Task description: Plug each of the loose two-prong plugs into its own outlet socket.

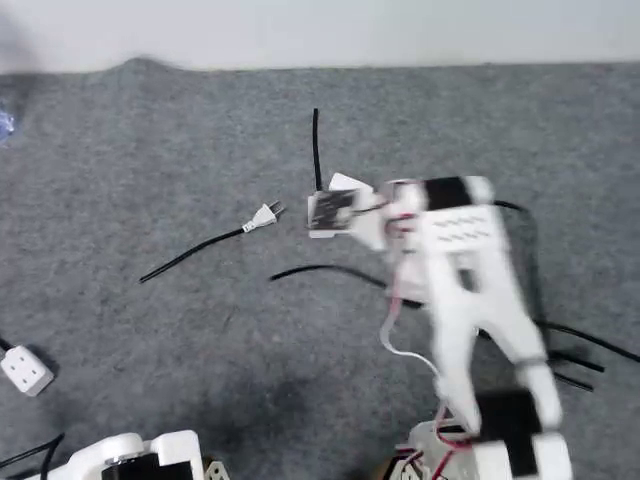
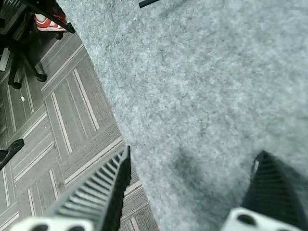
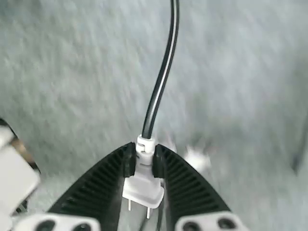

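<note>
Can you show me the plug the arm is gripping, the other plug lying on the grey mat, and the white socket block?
held plug (image 3: 143, 186): right wrist view, on its white body.
loose plug (image 1: 264, 216): high view, on its white body.
socket block (image 1: 24, 369): high view, on its top face.

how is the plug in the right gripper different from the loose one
The held plug is clamped in the right gripper's jaws; the loose plug lies free on the mat. The held plug's cord runs leftward, the loose plug's cord slants back leftward. Both are white with black cords.
</note>
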Tool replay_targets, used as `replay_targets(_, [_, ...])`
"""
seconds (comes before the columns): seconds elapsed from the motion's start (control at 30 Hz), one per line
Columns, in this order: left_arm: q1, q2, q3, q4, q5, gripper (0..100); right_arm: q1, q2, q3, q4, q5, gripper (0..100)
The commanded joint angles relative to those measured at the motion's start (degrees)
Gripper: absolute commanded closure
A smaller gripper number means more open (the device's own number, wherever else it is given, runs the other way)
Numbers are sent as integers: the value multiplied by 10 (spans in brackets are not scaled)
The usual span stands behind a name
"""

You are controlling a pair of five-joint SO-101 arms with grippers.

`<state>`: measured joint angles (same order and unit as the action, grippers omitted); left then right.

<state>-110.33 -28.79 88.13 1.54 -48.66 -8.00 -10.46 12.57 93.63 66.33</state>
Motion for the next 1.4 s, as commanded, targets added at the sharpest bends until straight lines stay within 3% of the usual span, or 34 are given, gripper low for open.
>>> replay_targets(0.0, [-43,22,47,-12,-28,654,135,-80,11,18,78,991])
replay_targets(0.2, [-43,22,46,-12,-28,654,346,-110,75,-68,206,991])
replay_targets(0.43, [-43,22,45,-11,-28,654,480,-116,182,-222,249,990])
replay_targets(0.53, [-29,22,34,-9,-28,655,510,-116,214,-258,249,951])
replay_targets(0.73, [44,21,8,-11,-28,656,521,-116,255,-298,251,630])
replay_targets(0.8, [76,14,-7,-11,-27,656,516,-116,258,-296,251,604])
replay_targets(0.9, [118,-40,-15,4,-18,656,506,-117,257,-294,247,653])
replay_targets(1.0, [167,-154,-26,100,-14,655,482,-133,258,-251,239,749])
replay_targets(1.1, [266,-309,-90,341,20,655,437,-172,258,-189,164,842])
replay_targets(1.17, [345,-425,-170,513,117,655,395,-207,259,-159,87,868])
replay_targets(1.23, [440,-542,-259,628,220,655,355,-246,260,-143,6,868])
replay_targets(1.37, [651,-748,-385,689,364,655,278,-318,280,-132,-120,868])
